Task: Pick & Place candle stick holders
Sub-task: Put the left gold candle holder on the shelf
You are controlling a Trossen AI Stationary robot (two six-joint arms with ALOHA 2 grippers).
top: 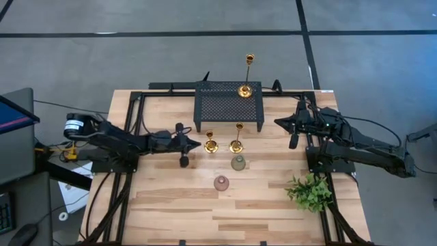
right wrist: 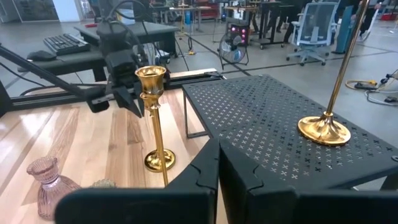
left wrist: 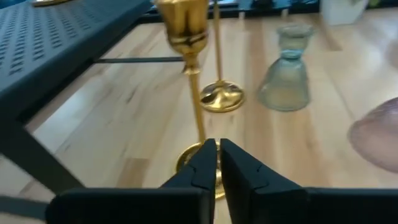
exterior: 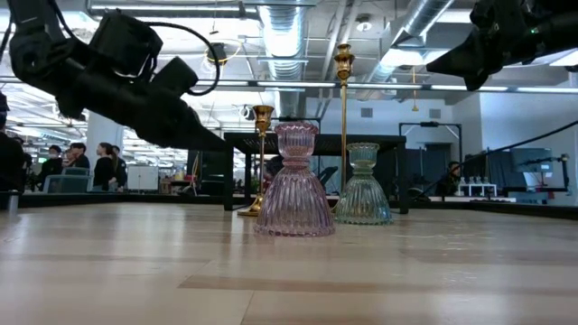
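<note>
The tallest gold candlestick stands by its round base on the black rack; it also shows in the right wrist view. Two shorter gold candlesticks stand on the table in front of the rack. Nearer stand the grey-green holder and the pink holder. My left gripper is shut, its tips just left of the left candlestick's stem, with a small gap in the low view. My right gripper is shut and empty, raised by the rack's right end.
A leafy green plant in a white pot stands at the table's near right. The rack takes up the far middle. Bare wood lies along the near edge and the left side. People and desks show in the room beyond the table.
</note>
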